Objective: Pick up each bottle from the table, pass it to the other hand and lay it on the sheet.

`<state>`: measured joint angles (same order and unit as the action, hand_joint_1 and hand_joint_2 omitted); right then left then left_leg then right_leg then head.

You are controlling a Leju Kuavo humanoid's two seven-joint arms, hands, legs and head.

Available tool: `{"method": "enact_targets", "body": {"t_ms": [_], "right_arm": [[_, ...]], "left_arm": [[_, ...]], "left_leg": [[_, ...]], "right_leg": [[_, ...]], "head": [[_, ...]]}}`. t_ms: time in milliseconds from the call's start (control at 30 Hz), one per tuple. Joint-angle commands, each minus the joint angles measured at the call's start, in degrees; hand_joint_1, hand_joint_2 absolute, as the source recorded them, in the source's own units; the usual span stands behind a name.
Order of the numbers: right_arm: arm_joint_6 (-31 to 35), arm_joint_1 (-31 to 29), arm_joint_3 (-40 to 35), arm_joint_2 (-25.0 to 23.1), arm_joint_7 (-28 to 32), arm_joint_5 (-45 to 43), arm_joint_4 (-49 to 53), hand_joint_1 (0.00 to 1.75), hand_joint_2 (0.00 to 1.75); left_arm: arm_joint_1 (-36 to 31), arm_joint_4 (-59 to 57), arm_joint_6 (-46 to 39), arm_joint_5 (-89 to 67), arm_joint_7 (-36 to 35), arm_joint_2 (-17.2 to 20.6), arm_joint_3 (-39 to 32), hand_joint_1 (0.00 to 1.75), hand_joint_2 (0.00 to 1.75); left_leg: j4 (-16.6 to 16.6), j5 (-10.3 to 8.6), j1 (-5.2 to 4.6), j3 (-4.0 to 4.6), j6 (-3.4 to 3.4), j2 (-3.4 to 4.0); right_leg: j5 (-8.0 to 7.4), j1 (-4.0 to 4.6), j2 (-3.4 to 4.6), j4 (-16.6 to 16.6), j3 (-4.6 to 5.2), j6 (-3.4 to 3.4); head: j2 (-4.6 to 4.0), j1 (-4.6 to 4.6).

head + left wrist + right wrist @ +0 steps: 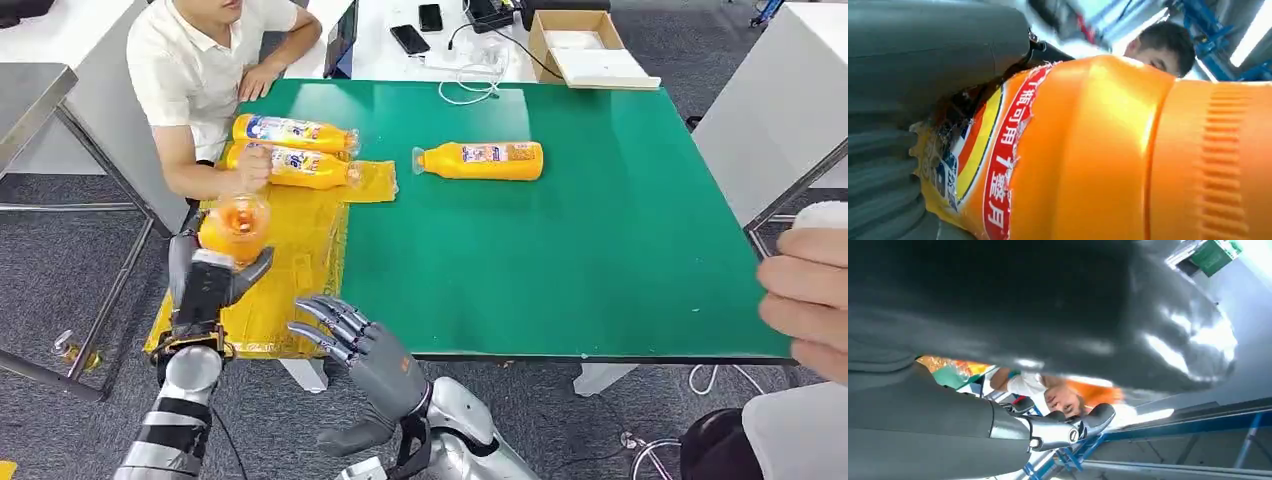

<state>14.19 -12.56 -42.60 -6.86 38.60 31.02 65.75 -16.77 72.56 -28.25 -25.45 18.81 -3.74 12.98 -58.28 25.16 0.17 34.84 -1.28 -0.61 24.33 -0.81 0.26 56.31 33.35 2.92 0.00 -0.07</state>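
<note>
My left hand (205, 285) grips an orange bottle (235, 227) above the yellow sheet (290, 265) at the table's left edge; the bottle's cap end faces the camera. Close up, the same bottle (1088, 150) shows its red and yellow label beside my left hand (908, 75). Two more orange bottles (292, 132) (300, 166) lie side by side at the sheet's far end. Another bottle (482, 160) lies on the green table (600, 250), cap to the left. My right hand (365, 355) hovers empty at the table's near edge, fingers spread toward the sheet. My right hand's fingers (1063, 427) show apart.
A person in a white shirt (200, 70) sits at the table's far left corner, one hand (252, 165) on the nearer lying bottle. Another person's hand (805, 290) reaches in at the right edge. A cardboard box (580, 45), phones and cables lie behind the table.
</note>
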Motion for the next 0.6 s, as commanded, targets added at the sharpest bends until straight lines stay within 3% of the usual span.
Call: {"method": "enact_targets", "body": {"t_ms": [33,267,500,533,567,600], "right_arm": [[-1.2,-0.5,-1.7,0.4,0.6,-0.3,-1.0,0.0,0.0],[-1.9,0.5,-1.3,0.1,0.9,-0.8,-0.6,0.0,0.0],[-2.5,0.6,-1.3,-0.4,0.9,-0.9,-0.4,0.0,0.0],[-2.7,0.5,-1.5,-0.5,1.1,-1.0,-0.9,0.0,0.0],[-2.6,0.5,-1.5,-0.7,1.2,-1.1,-1.1,0.0,0.0],[-2.6,0.4,-1.4,-0.7,1.3,-1.2,-1.1,0.0,0.0]], "left_arm": [[-13.7,-26.3,-3.2,-19.3,-6.1,2.8,0.8,1.75,1.75],[-20.8,-43.3,4.1,-35.6,-15.9,1.8,6.9,1.75,1.75],[-23.0,-46.3,10.0,-36.2,-16.1,0.7,6.8,1.66,1.75],[-23.8,-47.0,12.5,-37.2,-16.6,0.9,7.6,1.57,1.75],[-24.1,-47.2,12.7,-37.5,-17.2,0.8,7.7,0.75,1.75],[-24.2,-47.3,12.9,-37.7,-17.4,0.8,7.7,0.75,1.75]], "left_leg": [[0.0,-0.03,0.02,-0.14,0.06,-0.06],[0.0,-0.01,0.03,-0.22,0.05,-0.08],[0.0,0.05,0.05,-0.24,0.08,-0.03],[0.0,0.02,0.03,-0.2,0.08,-0.02],[0.0,-0.02,0.02,-0.14,0.06,-0.02],[0.0,0.0,0.03,-0.21,0.09,-0.01]], "right_leg": [[0.01,0.03,-0.1,0.0,-0.15,-0.09],[0.06,0.04,-0.14,0.0,-0.26,-0.08],[0.1,0.06,-0.12,0.0,-0.27,-0.12],[0.07,0.04,-0.09,0.0,-0.22,-0.11],[0.02,0.03,-0.06,0.0,-0.16,-0.08],[0.04,0.05,-0.07,0.0,-0.23,-0.12]], "head": [[0.0,0.0],[0.0,0.0],[0.0,0.0],[0.0,0.0],[0.0,0.0],[0.0,-0.02]]}}
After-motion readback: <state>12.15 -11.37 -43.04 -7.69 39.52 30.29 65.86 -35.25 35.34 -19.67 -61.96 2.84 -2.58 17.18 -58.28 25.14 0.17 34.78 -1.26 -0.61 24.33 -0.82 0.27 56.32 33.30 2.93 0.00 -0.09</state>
